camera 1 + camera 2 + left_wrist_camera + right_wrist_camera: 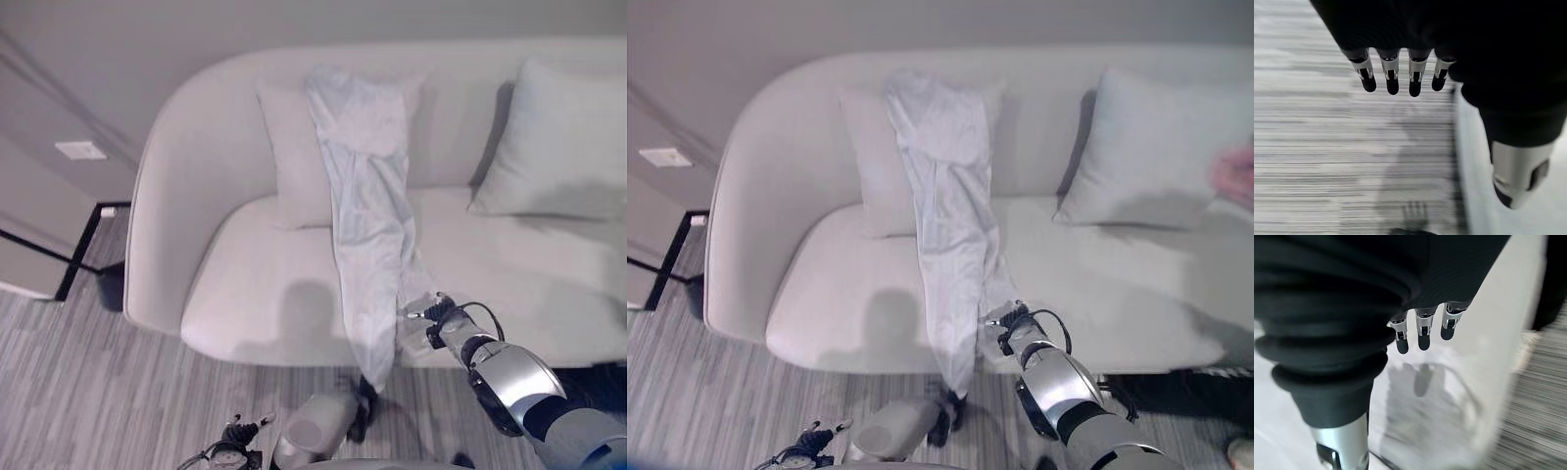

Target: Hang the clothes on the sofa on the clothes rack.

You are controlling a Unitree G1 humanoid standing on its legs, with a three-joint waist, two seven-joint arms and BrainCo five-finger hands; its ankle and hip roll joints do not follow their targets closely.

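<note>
Fingers (pixel 1422 335) of the right hand (pixel 1415 289) hang straight and empty just above the pale garment (pixel 367 225) draped from sofa (pixel 245 294) back to seat edge, so I judge it should curl round a thick fold before lifting, while the left hand (pixel 1400 73) idles open over the floor (pixel 1327 147)

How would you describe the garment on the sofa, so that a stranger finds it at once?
Look at the pale curved sofa. The garment is a long, light bluish-white piece draped from the top of the backrest, over the left cushion, across the seat and off the front edge. Unlike the two plump cushions, it is thin, wrinkled and hangs in folds.
</note>
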